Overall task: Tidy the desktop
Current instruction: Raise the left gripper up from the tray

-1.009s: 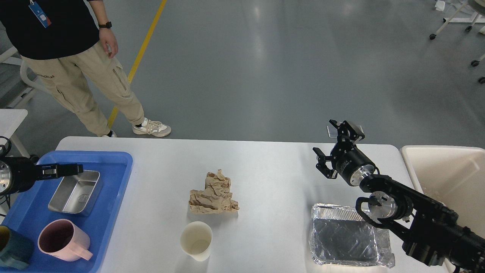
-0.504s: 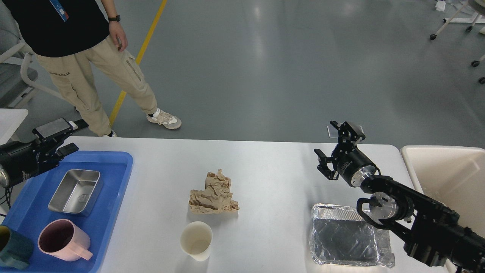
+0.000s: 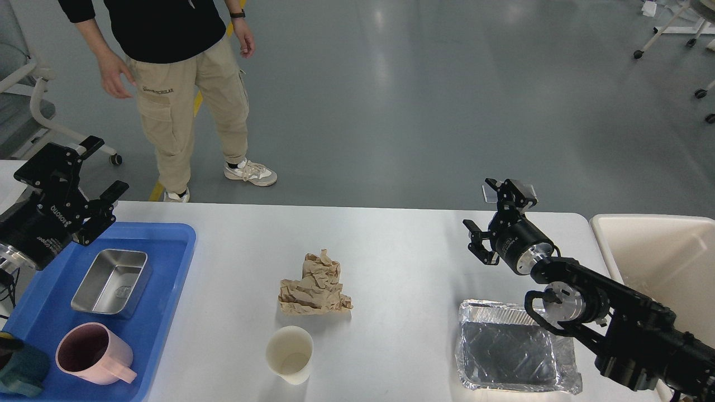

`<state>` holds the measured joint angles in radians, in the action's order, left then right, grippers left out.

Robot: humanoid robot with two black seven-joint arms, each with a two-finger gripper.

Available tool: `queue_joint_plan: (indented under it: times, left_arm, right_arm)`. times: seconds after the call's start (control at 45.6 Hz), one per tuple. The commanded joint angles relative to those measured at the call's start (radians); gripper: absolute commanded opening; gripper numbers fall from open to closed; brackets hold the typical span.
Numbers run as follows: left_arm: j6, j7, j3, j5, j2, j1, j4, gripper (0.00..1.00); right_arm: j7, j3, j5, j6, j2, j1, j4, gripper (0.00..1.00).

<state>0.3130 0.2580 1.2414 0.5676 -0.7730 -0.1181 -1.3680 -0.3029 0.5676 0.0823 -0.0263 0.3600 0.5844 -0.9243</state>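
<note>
The desktop is a large white tabletop. On its middle lies a crumpled brown paper, with a white paper cup standing upright just in front of it. An empty foil tray rests at the front right. My left gripper hangs open above the far left corner of the blue tray, holding nothing. My right gripper is open and empty above the far right of the desktop, beyond the foil tray.
The blue tray holds a steel container, a pink mug and a dark teal cup. A beige bin stands off the right edge. A person stands beyond the far left edge.
My left gripper rose from over the steel container and swung back toward the tray's far left corner, staying open. The person walked to the right. My right arm stayed still.
</note>
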Motion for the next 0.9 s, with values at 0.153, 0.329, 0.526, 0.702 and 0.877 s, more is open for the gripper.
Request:
queue_joint_plan:
  times: [0.153,0.329,0.526,0.702,0.877]
  left_arm:
    - [-0.003,-0.005,0.088,-0.133,0.145,0.003,0.0,0.97]
    - [-0.009,-0.045,0.108,-0.19,0.205,0.021,0.0,0.97]
    - [-0.046,-0.158,0.102,-0.193,0.196,0.028,0.009,0.97]
    - [-0.083,-0.163,0.112,-0.242,0.208,0.04,0.044,0.97]
    - [-0.083,-0.157,0.147,-0.325,0.276,0.081,0.043,0.97]
  right_arm:
    - [-0.001,-0.005,-0.001,0.019,0.005,0.002,0.008,1.0]
    - [-0.008,-0.014,0.007,0.016,0.016,0.003,0.001,1.0]
    - [-0.001,-0.037,0.042,0.017,0.019,0.015,-0.001,1.0]
    - [0.002,-0.038,0.04,0.019,0.017,0.034,-0.002,1.0]
    - [0.002,-0.049,0.037,0.019,0.022,0.055,-0.001,1.0]
